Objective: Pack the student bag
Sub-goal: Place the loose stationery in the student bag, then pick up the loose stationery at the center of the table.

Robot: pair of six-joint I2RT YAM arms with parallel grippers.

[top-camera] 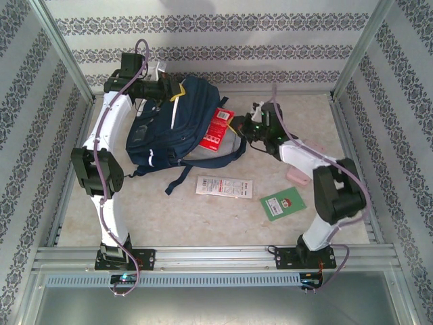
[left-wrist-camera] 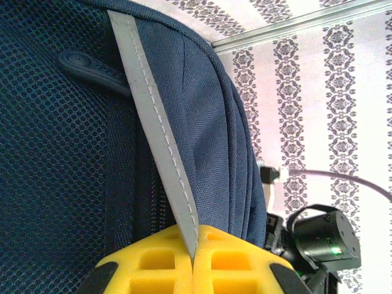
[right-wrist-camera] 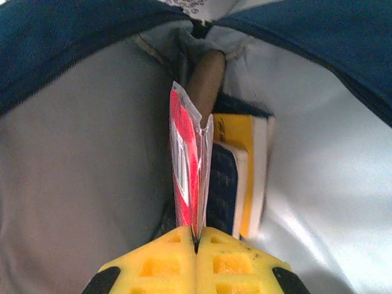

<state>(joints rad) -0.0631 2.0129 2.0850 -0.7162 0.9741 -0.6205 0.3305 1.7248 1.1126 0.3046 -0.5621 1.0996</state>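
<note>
Two arms are on the job, and we find the student bag [top-camera: 169,128] lying in the upper middle of the top view, a little left of centre, with its grey-lined mouth turned toward the right of the frame. At the bag's upper edge the left gripper [left-wrist-camera: 195,245] has its yellow jaws pressed together on a grey strap [left-wrist-camera: 156,135]. In the left wrist view that strap runs from the jaws at the bottom centre up to the top left, and navy fabric and mesh fill the left half right up against the fingers.

Over on the right side of the bag, the right gripper [right-wrist-camera: 197,240] pinches a red packet [right-wrist-camera: 187,171] by its lower edge, jaws tight together at the bottom centre of the right wrist view. We are looking straight into the opening here: pale lining on both sides, the navy rim across the top, and the packet standing on edge inside that mouth. Just to its right a yellow and navy book [right-wrist-camera: 242,177] sits deeper in. A brownish shape shows above the packet, and we cannot tell what it is.

Out on the table [top-camera: 203,227], below the bag, lie a white card [top-camera: 224,187], a green booklet [top-camera: 283,203] toward the lower right, and a pink item [top-camera: 298,177] just beside the right arm.
</note>
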